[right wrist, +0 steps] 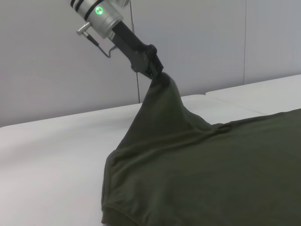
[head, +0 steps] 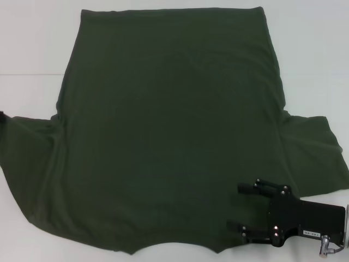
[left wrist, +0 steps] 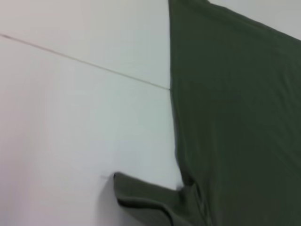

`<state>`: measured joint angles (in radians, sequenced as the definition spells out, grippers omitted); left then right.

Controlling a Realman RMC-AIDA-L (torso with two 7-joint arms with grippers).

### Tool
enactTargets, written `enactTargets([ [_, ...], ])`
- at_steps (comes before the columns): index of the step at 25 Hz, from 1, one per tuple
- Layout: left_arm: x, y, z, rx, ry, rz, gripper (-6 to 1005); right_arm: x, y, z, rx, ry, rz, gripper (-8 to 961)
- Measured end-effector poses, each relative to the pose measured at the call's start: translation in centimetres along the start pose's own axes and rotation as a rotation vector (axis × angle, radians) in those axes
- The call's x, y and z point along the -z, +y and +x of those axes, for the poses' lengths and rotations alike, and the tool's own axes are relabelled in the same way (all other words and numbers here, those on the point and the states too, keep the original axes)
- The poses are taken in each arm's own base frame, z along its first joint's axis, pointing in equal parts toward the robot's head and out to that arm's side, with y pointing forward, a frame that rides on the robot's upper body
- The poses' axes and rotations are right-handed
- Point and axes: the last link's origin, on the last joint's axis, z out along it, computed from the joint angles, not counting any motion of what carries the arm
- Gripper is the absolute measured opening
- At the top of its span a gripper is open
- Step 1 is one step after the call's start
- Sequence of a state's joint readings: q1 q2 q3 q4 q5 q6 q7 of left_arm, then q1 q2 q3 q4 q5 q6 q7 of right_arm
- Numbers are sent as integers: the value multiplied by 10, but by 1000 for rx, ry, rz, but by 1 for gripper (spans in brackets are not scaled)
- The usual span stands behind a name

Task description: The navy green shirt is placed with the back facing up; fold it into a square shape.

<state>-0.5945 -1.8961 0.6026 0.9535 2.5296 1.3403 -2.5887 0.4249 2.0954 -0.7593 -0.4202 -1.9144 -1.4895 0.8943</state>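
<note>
The navy green shirt [head: 169,136] lies spread on the white table, collar edge nearest me and hem at the far side. My right gripper [head: 244,206] hovers open over the shirt near its right shoulder, nothing between its fingers. The right wrist view shows my left gripper [right wrist: 153,70] shut on the left sleeve's tip, which it holds up off the table so that the shirt [right wrist: 202,169] rises in a tent. In the head view only a dark speck of that gripper [head: 1,115] shows at the left edge. The left wrist view shows the shirt's side [left wrist: 235,117] and a sleeve fold.
The white table [head: 32,49] surrounds the shirt, with a seam line [left wrist: 84,62] running across it on the left. A grey wall [right wrist: 197,42] stands behind the table.
</note>
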Motion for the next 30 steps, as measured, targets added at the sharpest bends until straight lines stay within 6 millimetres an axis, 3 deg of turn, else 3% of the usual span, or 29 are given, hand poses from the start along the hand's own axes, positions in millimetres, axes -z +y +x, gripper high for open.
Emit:
enactTargets([
  [5, -1, 10, 6, -32, -16, -16, 62, 0, 1, 1, -4, 0, -2, 898],
  [20, -35, 69, -14, -111, -129, -154, 69, -1, 1, 1, -6, 3, -4, 898],
  [21, -42, 81, -20, -113, -141, -182, 70, -1, 1, 1, -6, 3, -4, 898],
  [24, -50, 90, -29, -109, -149, -210, 71, -1, 1, 1, -6, 1, -3, 898],
  [30, -66, 92, -49, -54, -167, -250, 74, -2, 1, 1, -6, 0, -3, 898],
])
